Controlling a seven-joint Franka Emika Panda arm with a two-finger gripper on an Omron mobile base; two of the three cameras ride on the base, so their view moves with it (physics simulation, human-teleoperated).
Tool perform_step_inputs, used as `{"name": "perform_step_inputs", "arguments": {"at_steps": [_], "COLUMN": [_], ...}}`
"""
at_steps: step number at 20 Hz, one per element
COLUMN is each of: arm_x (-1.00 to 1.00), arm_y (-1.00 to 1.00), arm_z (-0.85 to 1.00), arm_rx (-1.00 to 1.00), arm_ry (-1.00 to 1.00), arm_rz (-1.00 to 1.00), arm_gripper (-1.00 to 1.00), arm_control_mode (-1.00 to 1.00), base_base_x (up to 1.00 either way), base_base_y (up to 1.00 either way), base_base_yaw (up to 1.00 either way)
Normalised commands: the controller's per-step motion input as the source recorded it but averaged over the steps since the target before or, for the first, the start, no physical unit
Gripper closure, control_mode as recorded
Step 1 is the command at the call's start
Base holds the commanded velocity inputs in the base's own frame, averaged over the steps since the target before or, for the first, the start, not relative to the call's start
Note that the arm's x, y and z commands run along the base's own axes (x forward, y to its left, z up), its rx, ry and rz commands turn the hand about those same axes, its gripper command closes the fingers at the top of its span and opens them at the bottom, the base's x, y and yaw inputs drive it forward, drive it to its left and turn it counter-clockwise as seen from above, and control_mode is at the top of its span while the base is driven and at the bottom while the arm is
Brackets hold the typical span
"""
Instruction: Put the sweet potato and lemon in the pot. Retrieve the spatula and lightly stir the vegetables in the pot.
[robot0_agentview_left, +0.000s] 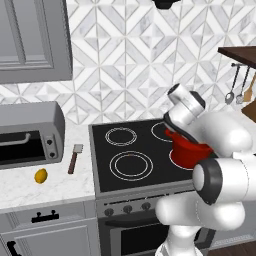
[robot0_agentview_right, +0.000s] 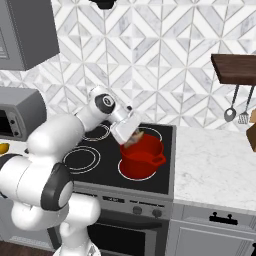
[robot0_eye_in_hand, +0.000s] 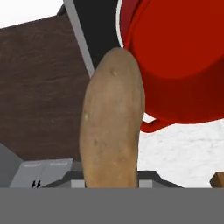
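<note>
While the arm leans over the stove (robot0_agentview_left: 125, 165) at the right of the frame in the left base view, we see its gripper (robot0_agentview_right: 134, 140) in the right base view, just above the near-left rim of the pot (robot0_agentview_right: 142, 160), near the middle of the picture. A tan-brown tip shows at the end of the hand there. In the hand view the sweet potato (robot0_eye_in_hand: 113, 122) stands up the middle of the frame from the bottom edge, and our pincer is narrowed around it, holding it; the fingertips themselves are hidden behind the tuber. The red pot fills the upper right of that view, its inside bare red as far as we can see, with one side handle (robot0_eye_in_hand: 151, 126) curving out just right of the sweet potato.

Over in the lower left of the left base view the lemon (robot0_agentview_left: 41, 175) lies on the pale marble counter (robot0_agentview_left: 50, 187), in front of the grey toaster oven (robot0_agentview_left: 30, 132). Just right of it, nearer the stove's left edge, the spatula (robot0_agentview_left: 75, 158) lies flat with its pale blade toward the wall and its dark handle toward us. Lemon and spatula sit apart from each other and well apart from the pot, which rests on the front right burner. Two metal utensils (robot0_agentview_right: 236, 110) hang under a dark wooden shelf (robot0_agentview_right: 234, 67) at the upper right of the right base view.
</note>
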Motion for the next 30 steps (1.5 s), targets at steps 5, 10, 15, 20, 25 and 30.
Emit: {"name": "perform_step_inputs", "arguments": {"at_steps": [5, 10, 15, 20, 25, 30], "arm_x": [0.30, 0.17, 0.17, 0.03, 0.06, 0.00], "arm_y": [-0.14, -0.18, 0.00, 0.00, 0.00, 0.00], "arm_z": [-0.43, -0.32, -0.37, -0.14, -0.08, -0.05], "arm_rx": [0.05, 0.01, 0.00, 0.02, 0.02, 0.00], "arm_ry": [0.00, 0.00, 0.00, -0.01, -0.01, 0.00], "arm_rz": [0.23, 0.14, 0.11, 0.08, 0.05, 0.03], "arm_gripper": [1.00, 1.00, 1.00, 1.00, 1.00, 1.00], "arm_control_mode": [-1.00, -1.00, -1.00, -1.00, -1.00, -1.00], "base_base_x": [0.00, 0.00, 0.00, 0.00, 0.00, 0.00], "base_base_y": [0.00, 0.00, 0.00, 0.00, 0.00, 0.00], "base_base_yaw": [0.00, 0.00, 0.00, 0.00, 0.00, 0.00]}}
